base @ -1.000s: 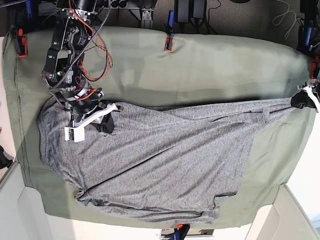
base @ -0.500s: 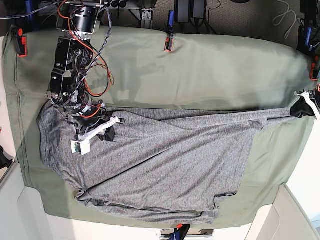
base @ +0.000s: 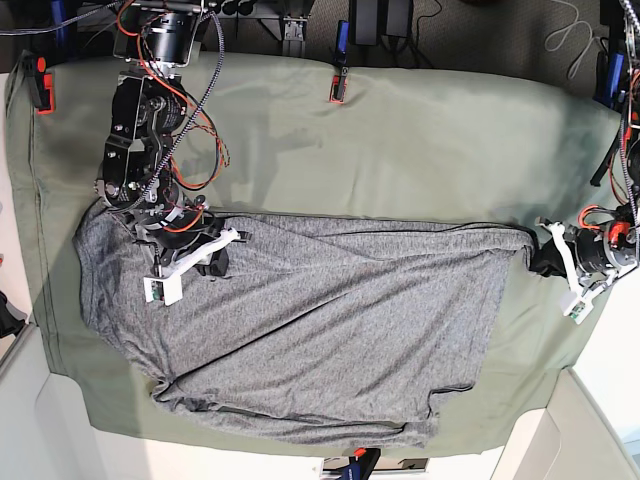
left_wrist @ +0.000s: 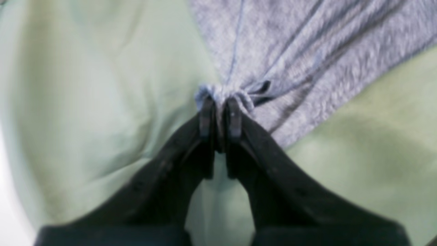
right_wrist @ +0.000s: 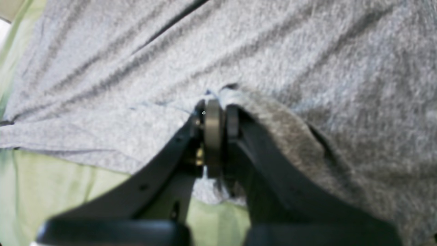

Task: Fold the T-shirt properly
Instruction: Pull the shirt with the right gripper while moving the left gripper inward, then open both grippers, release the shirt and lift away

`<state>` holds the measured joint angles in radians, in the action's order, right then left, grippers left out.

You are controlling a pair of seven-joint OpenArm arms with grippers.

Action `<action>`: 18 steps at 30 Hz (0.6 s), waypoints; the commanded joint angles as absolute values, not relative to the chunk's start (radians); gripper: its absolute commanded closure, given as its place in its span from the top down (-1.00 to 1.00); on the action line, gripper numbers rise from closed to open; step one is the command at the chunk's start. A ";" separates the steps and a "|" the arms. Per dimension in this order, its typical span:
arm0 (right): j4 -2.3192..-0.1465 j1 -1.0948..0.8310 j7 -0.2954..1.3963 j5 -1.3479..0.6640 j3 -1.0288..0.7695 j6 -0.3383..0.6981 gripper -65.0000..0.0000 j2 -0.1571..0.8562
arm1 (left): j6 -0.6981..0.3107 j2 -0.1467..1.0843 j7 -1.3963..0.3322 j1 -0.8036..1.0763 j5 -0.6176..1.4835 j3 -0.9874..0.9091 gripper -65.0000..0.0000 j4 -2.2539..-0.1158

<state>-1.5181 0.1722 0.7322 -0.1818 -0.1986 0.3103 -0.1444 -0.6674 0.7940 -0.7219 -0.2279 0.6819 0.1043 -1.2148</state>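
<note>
The heathered grey T-shirt (base: 330, 330) lies spread on the olive-green cloth (base: 400, 150), its top edge pulled out in a long line from left to right. On the base view's left, my right gripper (base: 205, 262) is shut on a raised fold of the shirt; the right wrist view shows it (right_wrist: 218, 109) pinching grey knit (right_wrist: 307, 51). At the base view's right, my left gripper (base: 545, 262) is shut on the shirt's far corner. In the left wrist view it (left_wrist: 220, 102) clamps a small bunch of the fabric (left_wrist: 307, 51) over the green cloth (left_wrist: 85, 102).
Orange-and-black clamps hold the cloth at its back edge (base: 338, 88), its back left corner (base: 42, 82) and its front edge (base: 358, 462). Red cables (base: 205, 140) loop off the arm on the left. White surfaces border the cloth at the front corners.
My left gripper has carried the shirt's corner inward and toward the front, so the taut stretched edge is shorter. The right gripper has shifted slightly forward, still holding its fold.
</note>
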 commanded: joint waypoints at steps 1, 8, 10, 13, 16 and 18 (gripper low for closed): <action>-1.534 0.193 0.699 -0.171 -0.196 0.318 -1.00 -0.144 | -0.662 0.807 -0.702 -0.273 0.674 0.104 -0.88 -1.193; -1.509 0.194 0.655 -0.149 -0.196 0.318 -1.00 -0.101 | -0.670 0.751 -0.649 -0.400 0.599 0.114 -0.88 -1.009; -1.492 0.199 0.638 -0.149 -0.196 0.318 -1.00 -0.096 | -0.670 0.752 -0.647 -0.436 0.583 0.114 -0.88 -0.977; -1.461 0.223 0.636 -0.149 -0.196 0.318 -1.00 -0.097 | -0.670 0.754 -0.647 -0.474 0.587 0.114 -0.88 -0.940; -1.436 0.249 0.636 -0.145 -0.196 0.318 -1.00 -0.097 | -0.670 0.753 -0.647 -0.479 0.587 0.114 -0.88 -0.937; -1.422 0.261 0.636 -0.146 -0.196 0.318 -1.00 -0.097 | -0.670 0.748 -0.649 -0.479 0.587 0.114 -0.86 -0.937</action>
